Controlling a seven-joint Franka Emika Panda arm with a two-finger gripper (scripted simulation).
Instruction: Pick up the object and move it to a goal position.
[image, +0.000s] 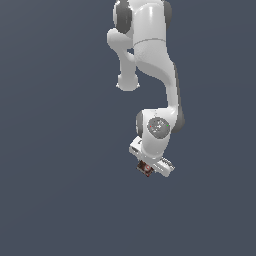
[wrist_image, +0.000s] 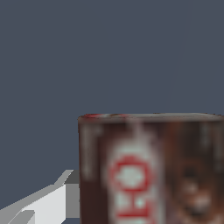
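The small dark red-brown rectangular box (image: 145, 168) with a white and red label sits at the tip of the white Panda arm (image: 152, 60), its fingers (wrist_image: 41, 203) clenched on it (only one shows in the wrist view), over the plain grey-blue surface (image: 55, 150).

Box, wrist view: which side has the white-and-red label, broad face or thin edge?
The broad face of the box, turned to the wrist camera: white panel, red marks. The thin edge is mostly dark.

Box (image: 145, 168) tucked right under gripper (image: 148, 170), at arm's (image: 150, 45) low end; finger (wrist_image: 41, 203) seen just beside box in wrist view.
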